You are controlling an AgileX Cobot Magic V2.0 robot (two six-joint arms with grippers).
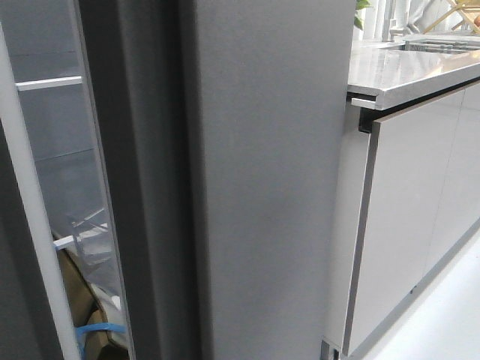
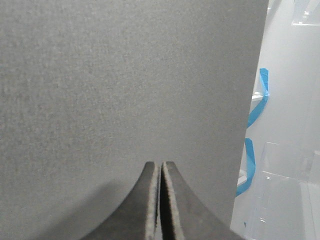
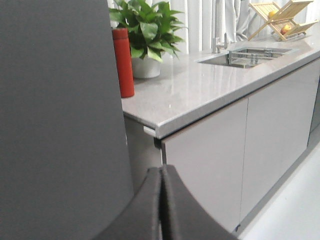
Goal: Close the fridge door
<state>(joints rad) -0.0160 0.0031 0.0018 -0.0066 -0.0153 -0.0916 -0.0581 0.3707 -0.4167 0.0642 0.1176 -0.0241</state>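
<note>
The fridge door (image 1: 13, 300) is a matte dark-grey panel at the far left of the front view, with a pale seal strip (image 1: 37, 225) along its edge. It stands ajar, and the gap shows shelves and bagged items inside. In the left wrist view the door's face (image 2: 125, 75) fills most of the picture. My left gripper (image 2: 160, 165) is shut and empty, its tips at or very near that face, close to the door's edge. My right gripper (image 3: 162, 169) is shut and empty beside a dark-grey fridge panel (image 3: 55, 110). Neither gripper shows in the front view.
The fridge's wide dark-grey body (image 1: 262, 187) fills the middle of the front view. A pale counter (image 3: 200, 90) over glossy cabinet fronts (image 3: 210, 150) adjoins it on the right and carries a red bottle (image 3: 123, 62), a potted plant (image 3: 145, 30) and a sink (image 3: 245, 55).
</note>
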